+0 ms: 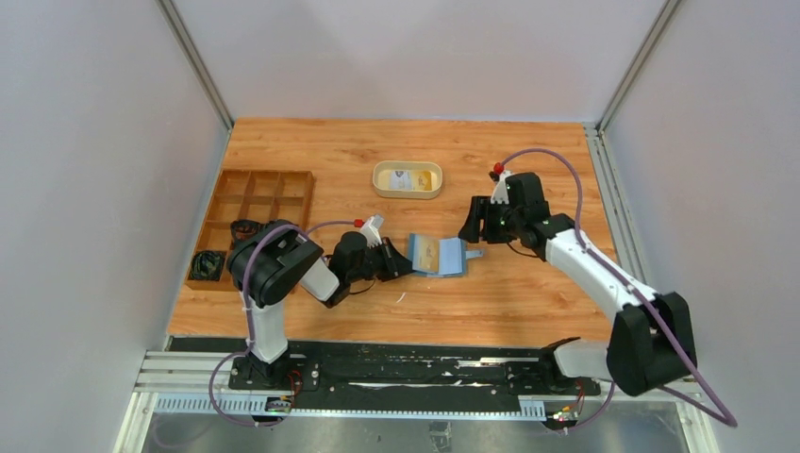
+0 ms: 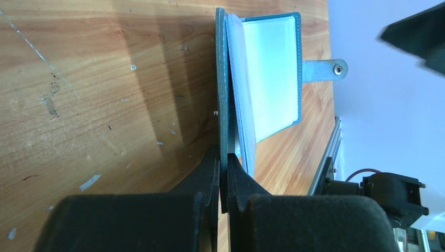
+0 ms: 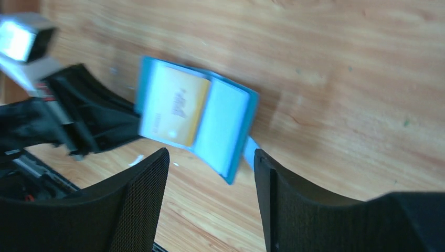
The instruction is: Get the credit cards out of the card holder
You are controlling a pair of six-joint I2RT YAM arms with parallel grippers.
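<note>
My left gripper [image 2: 226,168] is clamping down hard on the near cover of the teal-blue book-fold card holder [image 2: 267,79], pinning it open on the brown wooden table [image 1: 311,142]. My right gripper [image 3: 210,157] is hovering just above its snap-tab side, jaws spread wide with nothing between them. A yellowish rectangular credit card [image 3: 178,105] is sitting in the pocket on the page nearer my left gripper. The other page is showing only pale blue. Well apart, up the table, the oval beige tray [image 1: 377,179] is holding what looks like a pale whitish card [image 1: 403,179]. I'm judging we're mid-extraction, with the yellow one waiting. Next I'm needing the right jaws down on its exposed edge, pinching the card alone and sliding it out while my left is anchoring the cover.
</note>
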